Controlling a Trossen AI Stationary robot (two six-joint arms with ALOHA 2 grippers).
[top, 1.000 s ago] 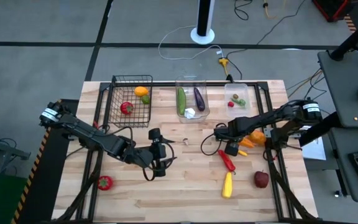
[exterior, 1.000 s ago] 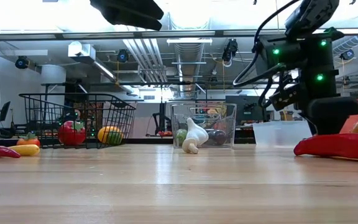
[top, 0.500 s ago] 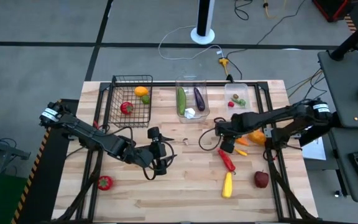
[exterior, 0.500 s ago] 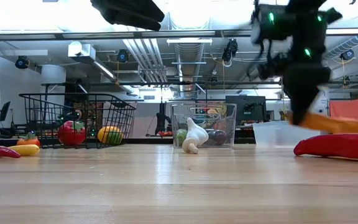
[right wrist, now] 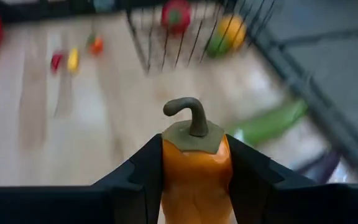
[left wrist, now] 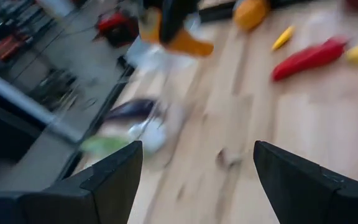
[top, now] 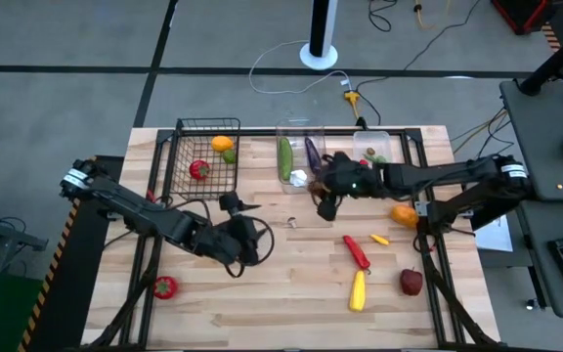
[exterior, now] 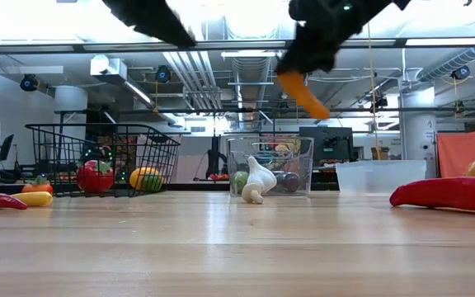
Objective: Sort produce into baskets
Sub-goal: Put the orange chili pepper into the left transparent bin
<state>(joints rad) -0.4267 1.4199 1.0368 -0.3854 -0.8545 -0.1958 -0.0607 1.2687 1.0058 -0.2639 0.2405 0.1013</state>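
The right hand (top: 326, 200) is gripping an orange pepper (right wrist: 195, 168) between its two fingers, stem pointing away from the wrist, and is holding it in the air well above the counter (top: 291, 293), just beside the taller clear bin (top: 302, 174) with the cucumber (top: 284, 157) and eggplant (top: 312, 150). The left hand (top: 249, 235) is hanging over the middle of the counter with its fingers spread wide, gripping nothing, well apart from the pepper.

Left wrist view: cucumber (left wrist: 107, 144), eggplant (left wrist: 132, 109) blurred.
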